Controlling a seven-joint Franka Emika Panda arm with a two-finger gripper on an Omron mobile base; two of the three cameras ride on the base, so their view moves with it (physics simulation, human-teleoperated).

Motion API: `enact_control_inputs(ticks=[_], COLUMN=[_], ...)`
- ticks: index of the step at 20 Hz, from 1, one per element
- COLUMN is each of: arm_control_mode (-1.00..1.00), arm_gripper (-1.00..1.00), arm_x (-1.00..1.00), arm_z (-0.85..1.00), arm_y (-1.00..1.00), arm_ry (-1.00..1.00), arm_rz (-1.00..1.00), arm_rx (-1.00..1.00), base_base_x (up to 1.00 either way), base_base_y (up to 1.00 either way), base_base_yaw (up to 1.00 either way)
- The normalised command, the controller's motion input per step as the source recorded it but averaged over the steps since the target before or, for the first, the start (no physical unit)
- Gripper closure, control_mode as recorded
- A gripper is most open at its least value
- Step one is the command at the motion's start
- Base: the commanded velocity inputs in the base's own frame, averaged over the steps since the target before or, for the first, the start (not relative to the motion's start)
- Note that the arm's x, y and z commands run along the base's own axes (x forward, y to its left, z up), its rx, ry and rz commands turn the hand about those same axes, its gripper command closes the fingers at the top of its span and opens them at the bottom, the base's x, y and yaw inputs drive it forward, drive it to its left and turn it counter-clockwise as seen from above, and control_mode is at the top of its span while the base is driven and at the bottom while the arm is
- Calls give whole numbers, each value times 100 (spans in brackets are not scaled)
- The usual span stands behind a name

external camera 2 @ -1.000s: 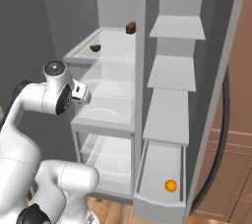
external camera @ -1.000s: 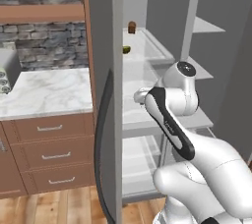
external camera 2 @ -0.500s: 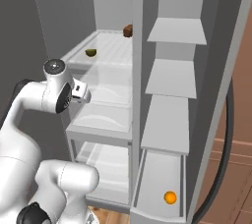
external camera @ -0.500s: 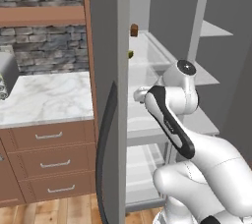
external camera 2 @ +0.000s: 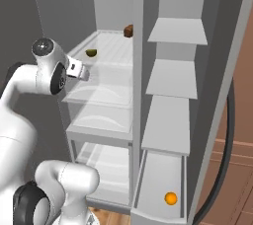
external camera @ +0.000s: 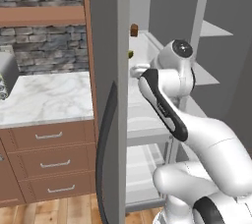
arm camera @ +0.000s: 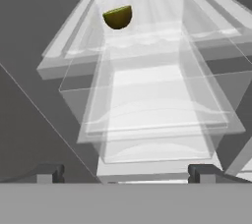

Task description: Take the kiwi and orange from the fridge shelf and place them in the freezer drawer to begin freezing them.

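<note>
The olive-skinned kiwi (arm camera: 118, 17) half rests on the upper fridge shelf. The orange (external camera 2: 171, 198) lies in the open grey freezer drawer (external camera 2: 143, 182).

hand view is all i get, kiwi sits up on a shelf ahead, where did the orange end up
Observer: The orange lies in the freezer drawer at the bottom right of the fridge, seen from the right base view.
Operator: anything else near the kiwi
Observer: A small brown item stands at the back of the same shelf, behind the kiwi.
Operator: is the gripper holding anything
Observer: No. The gripper is open, its fingertips wide apart and short of the shelf.
</note>
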Motion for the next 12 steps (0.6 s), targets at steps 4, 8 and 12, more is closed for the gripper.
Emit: enact_control_inputs(ticks=[4,8,12], arm_control_mode=[-100,-100,-100], arm_gripper=[-100,-100,-100], arm_x=[76,64,51], arm_z=[57,21,-4], arm_y=[1,-1,0], arm_ry=[1,3,9], arm_rz=[-5,0,0], arm_rx=[-2,0,0], base_base_x=[0,0,0], base_base_y=[0,0,0], base_base_yaw=[0,0,0])
